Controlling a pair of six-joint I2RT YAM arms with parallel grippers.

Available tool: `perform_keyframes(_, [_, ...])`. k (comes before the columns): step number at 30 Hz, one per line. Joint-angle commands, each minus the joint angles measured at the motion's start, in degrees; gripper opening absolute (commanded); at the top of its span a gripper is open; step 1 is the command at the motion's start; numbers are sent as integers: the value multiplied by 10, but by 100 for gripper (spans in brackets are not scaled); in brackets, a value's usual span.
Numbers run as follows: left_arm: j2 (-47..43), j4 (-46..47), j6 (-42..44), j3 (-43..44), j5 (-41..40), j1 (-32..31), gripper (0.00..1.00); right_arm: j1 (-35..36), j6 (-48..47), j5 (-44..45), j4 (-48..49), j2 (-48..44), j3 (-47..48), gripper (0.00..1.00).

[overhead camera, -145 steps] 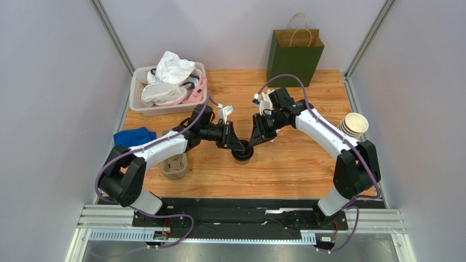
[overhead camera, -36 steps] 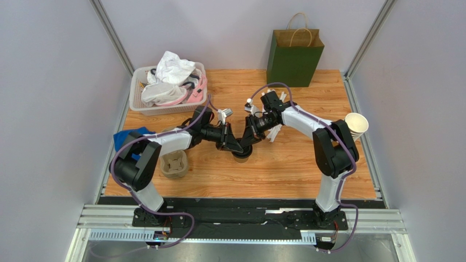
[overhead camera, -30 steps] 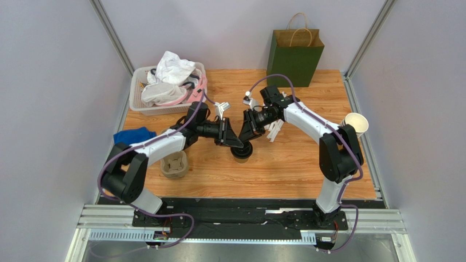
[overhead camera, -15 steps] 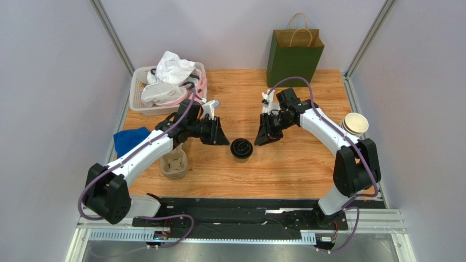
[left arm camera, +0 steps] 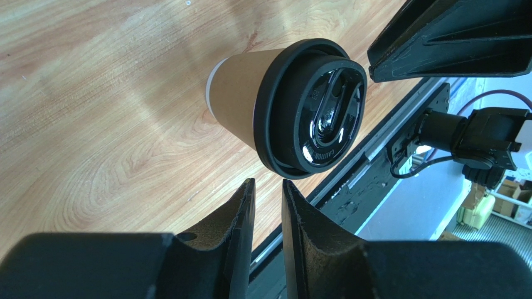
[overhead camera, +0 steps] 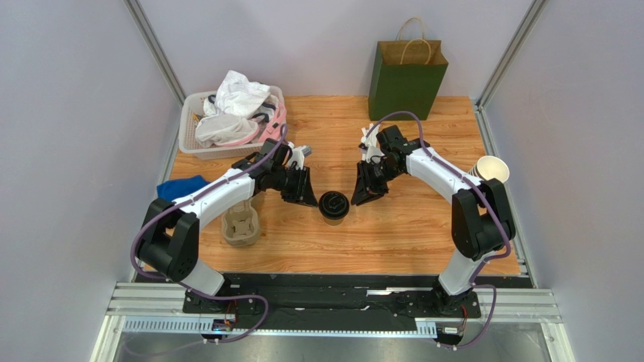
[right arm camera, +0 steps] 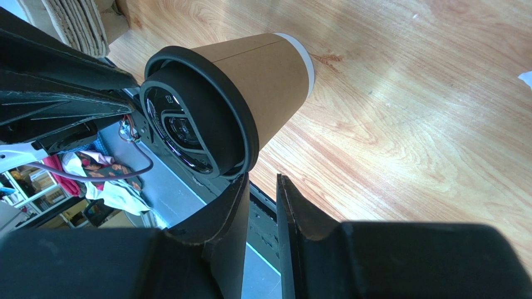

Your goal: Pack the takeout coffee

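The takeout coffee [overhead camera: 333,205], a brown kraft cup with a black lid, stands upright on the wooden table [overhead camera: 393,234] between both arms. My left gripper [overhead camera: 308,197] sits just left of it, jaws nearly together and empty. My right gripper [overhead camera: 361,196] sits just right of it, also nearly closed and empty. Neither touches the cup. In the left wrist view the cup [left arm camera: 246,103] lies beyond my left gripper [left arm camera: 267,187]. In the right wrist view the cup [right arm camera: 265,71] lies just past my right gripper [right arm camera: 262,184].
A green paper bag [overhead camera: 407,75] stands open at the back. A white basket [overhead camera: 190,134] of cloths is back left, with a blue cloth [overhead camera: 181,188] and a pulp cup carrier [overhead camera: 240,226] nearer. A stack of paper cups [overhead camera: 490,172] is at the right edge.
A second ago both grippers met over the cup's lid. They have drawn apart to either side, and the lidded cup stands alone.
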Motion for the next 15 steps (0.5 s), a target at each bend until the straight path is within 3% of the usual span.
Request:
perform_keyframes(1, [5, 24, 8, 28, 11, 1, 31, 3, 4, -16, 23, 8, 17, 26])
perform_keyframes(15, [37, 36, 14, 45, 10, 0, 31, 12, 7, -26, 26, 17, 17, 26])
